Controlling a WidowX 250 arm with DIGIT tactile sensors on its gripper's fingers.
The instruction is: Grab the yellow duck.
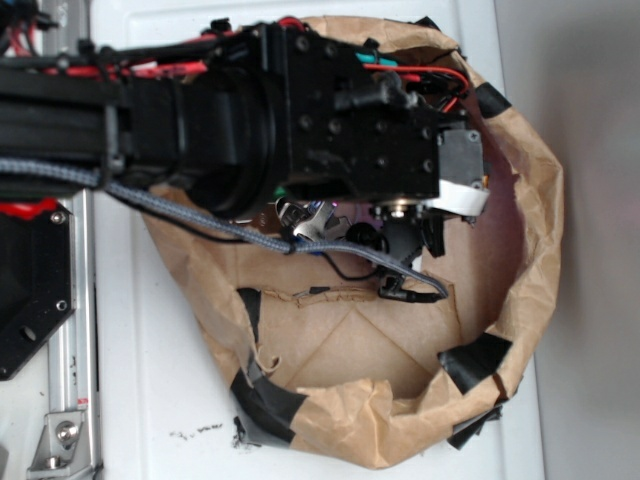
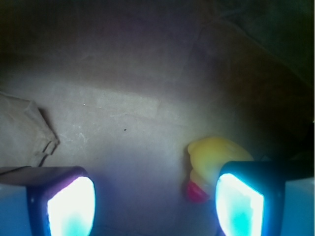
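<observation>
The yellow duck (image 2: 214, 156) lies on the brown paper floor in the wrist view, its red beak (image 2: 196, 191) pointing down-left. It sits beyond the right fingertip (image 2: 239, 205), partly hidden behind it. My gripper (image 2: 155, 206) is open, with a wide gap between the two glowing pads, and holds nothing. The left fingertip (image 2: 71, 206) is well apart from the duck. In the exterior view the black arm (image 1: 300, 110) reaches over the brown paper bag (image 1: 530, 250) and hides the duck and the fingers.
The bag's crumpled paper walls ring the gripper, with black tape patches (image 1: 480, 362) on the rim. A paper fold (image 2: 27, 128) lies at the left of the floor. A braided cable (image 1: 200, 215) hangs under the arm. White table surface (image 1: 150, 380) lies outside the bag.
</observation>
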